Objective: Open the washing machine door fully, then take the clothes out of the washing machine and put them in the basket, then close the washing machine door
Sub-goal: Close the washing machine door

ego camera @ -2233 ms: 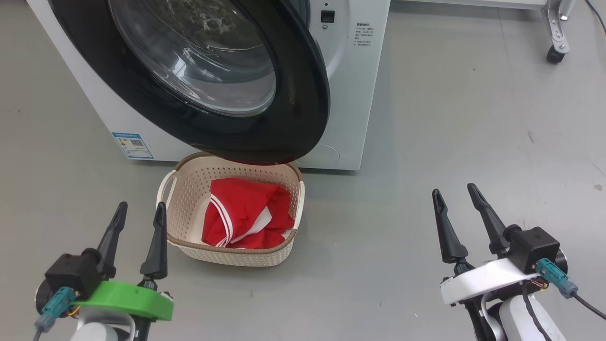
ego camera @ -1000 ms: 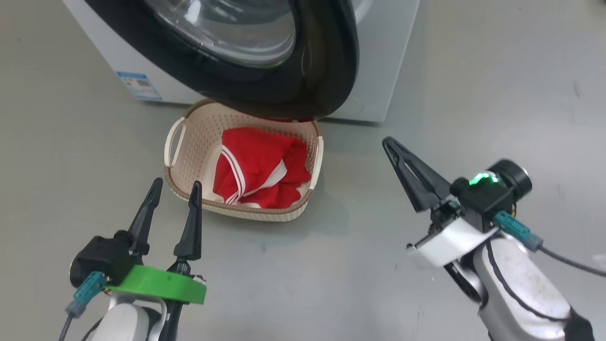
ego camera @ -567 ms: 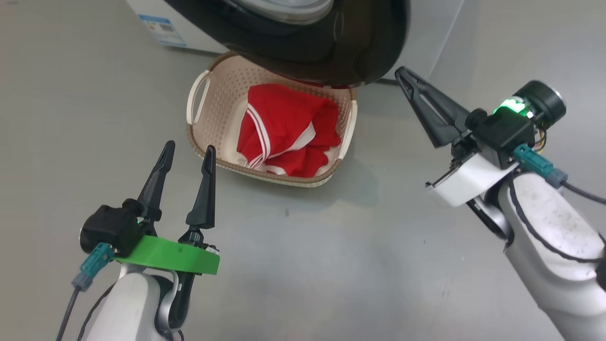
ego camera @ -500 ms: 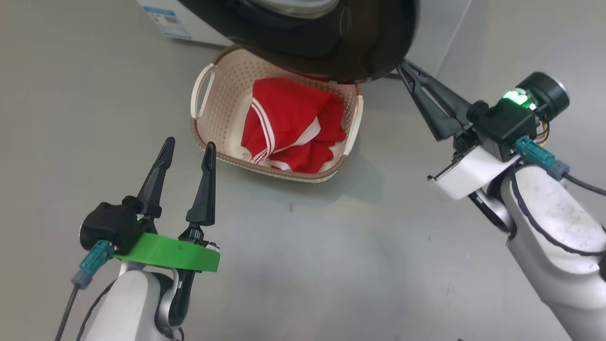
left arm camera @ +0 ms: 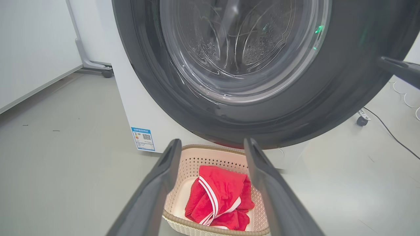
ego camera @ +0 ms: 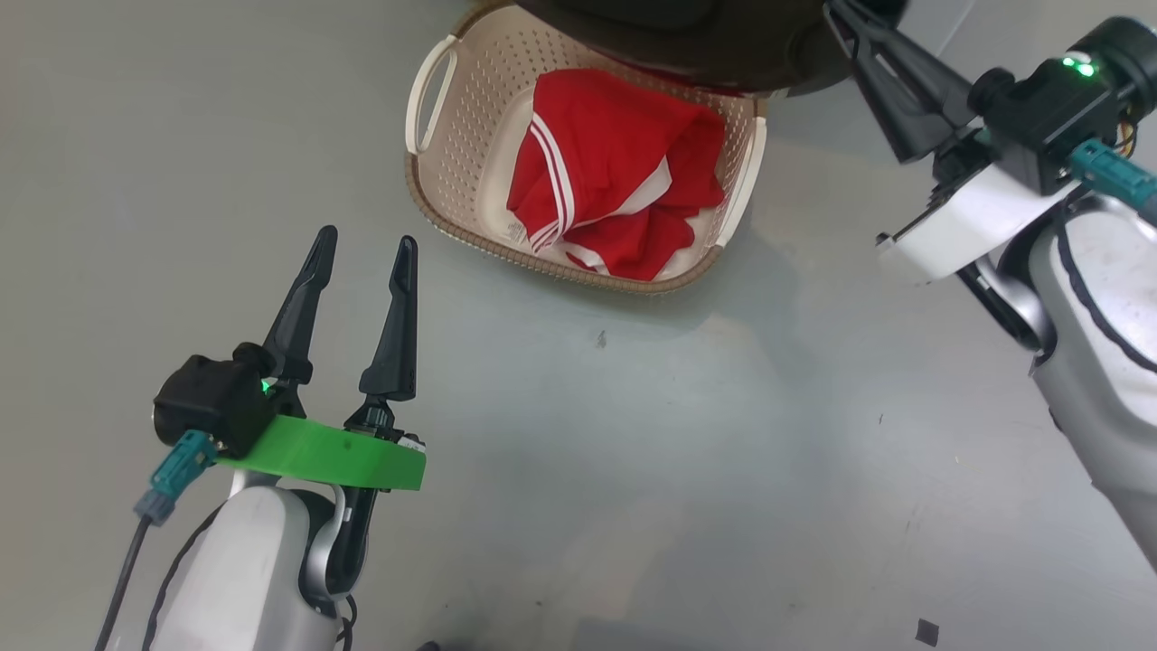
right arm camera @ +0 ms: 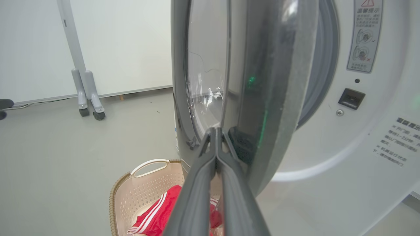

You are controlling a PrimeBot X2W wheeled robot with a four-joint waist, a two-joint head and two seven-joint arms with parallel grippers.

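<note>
A pale grey floor (ego camera: 633, 470) runs under everything, and behind it you have a white wall panel and a stand on castors (right arm camera: 86, 98). The biggest thing before you is the washing machine (left arm camera: 134, 105), white-fronted, with its grey-rimmed porthole showing in the right wrist view. The washing machine door (left arm camera: 344, 98) stands swung out from that front. From the left wrist you see its black rim and glass bowl face-on, and from the right wrist you see it edge-on, overlapping the porthole's rim. Below it sits the basket (ego camera: 461, 136) on the floor close to the washer, its far rim tucked under the door's lower edge. The clothes (ego camera: 615, 163) lie inside it, red with white stripes, bunched toward the side nearer your right arm and leaving cream floor bare on the other side. Your left gripper (ego camera: 366, 237) hangs well above the floor just short of the basket's near rim, fingers spread wide and holding nothing — the basket shows between them in its wrist view. Your right gripper (right arm camera: 214, 131) is raised at the door's free edge with its two fingers pressed flat together and nothing between them. The tips lie right by the outer side of the rim, though you cannot tell whether they touch. A small blue sticker (left arm camera: 143, 138) sits low on the washer's front.
</note>
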